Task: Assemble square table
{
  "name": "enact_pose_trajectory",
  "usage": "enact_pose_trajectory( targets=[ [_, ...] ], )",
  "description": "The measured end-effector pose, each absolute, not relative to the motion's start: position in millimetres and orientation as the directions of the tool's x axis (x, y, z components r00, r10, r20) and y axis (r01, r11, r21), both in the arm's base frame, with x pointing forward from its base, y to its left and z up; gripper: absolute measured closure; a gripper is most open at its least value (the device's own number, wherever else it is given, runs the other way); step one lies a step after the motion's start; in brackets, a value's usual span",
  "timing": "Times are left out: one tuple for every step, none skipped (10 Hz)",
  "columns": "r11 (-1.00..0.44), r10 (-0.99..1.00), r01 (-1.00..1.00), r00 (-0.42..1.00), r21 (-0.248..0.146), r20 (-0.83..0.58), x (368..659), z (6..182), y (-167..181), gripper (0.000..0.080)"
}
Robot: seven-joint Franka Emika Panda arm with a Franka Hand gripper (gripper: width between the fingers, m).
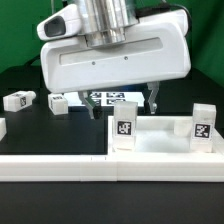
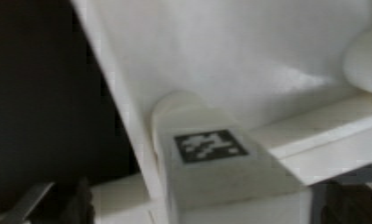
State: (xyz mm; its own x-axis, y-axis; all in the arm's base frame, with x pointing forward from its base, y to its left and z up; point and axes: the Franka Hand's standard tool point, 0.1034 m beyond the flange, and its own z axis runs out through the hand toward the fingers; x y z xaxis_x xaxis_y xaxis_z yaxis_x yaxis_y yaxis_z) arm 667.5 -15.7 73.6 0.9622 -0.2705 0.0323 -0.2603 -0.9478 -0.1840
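Gripper [image 1: 129, 106] released, jaws wide | square table top [image 1: 160, 150] below it, tagged leg [image 1: 123, 129] upright underneath, unheld | step: leg fitting | next: probably grip this upright leg

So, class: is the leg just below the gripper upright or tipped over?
Upright: the leg stands on end on the table top, clearly taller than wide, its sides vertical.

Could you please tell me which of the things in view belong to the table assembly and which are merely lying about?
Belonging to the job:
- table top
- upright legs standing on it
- loose legs on the black surface
- hand, open, holding nothing

Just lying about:
- marker board
- long white bar along the edge
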Motion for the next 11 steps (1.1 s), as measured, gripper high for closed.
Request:
enact_pose_trajectory(
  targets=[
    [-0.942,-0.291,-0.281,0.956,-0.185,0.028,667.3,74.1,-15.2,0.015],
    [-0.942,-0.289,-0.279,0.957,-0.184,0.028,667.3,73.8,-15.3,0.015],
    [-0.938,-0.303,-0.294,0.953,-0.185,0.025,667.1,73.4,-15.2,0.0244],
    [-0.914,-0.368,-0.359,0.93,-0.187,0.012,667.2,73.4,-14.9,0.0381],
    [-0.882,-0.44,-0.433,0.898,-0.187,-0.003,667.1,73.3,-14.7,0.0381],
    [-0.846,-0.506,-0.5,0.862,-0.186,-0.017,667.1,73.2,-14.9,0.0509],
    [-0.812,-0.559,-0.554,0.829,-0.184,-0.029,667.1,73.1,-15.1,0.0509],
    [-0.792,-0.586,-0.582,0.809,-0.183,-0.035,667.1,73.1,-15.2,0.0509],
    [-0.727,-0.666,-0.663,0.744,-0.179,-0.054,667.4,73.3,-14.8,0.0509],
    [-0.598,-0.784,-0.784,0.615,-0.165,-0.083,668.0,74.3,-15.3,0.0509],
    [-0.456,-0.873,-0.877,0.474,-0.15,-0.116,668.7,75.9,-16.6,0.0509]
  ],
)
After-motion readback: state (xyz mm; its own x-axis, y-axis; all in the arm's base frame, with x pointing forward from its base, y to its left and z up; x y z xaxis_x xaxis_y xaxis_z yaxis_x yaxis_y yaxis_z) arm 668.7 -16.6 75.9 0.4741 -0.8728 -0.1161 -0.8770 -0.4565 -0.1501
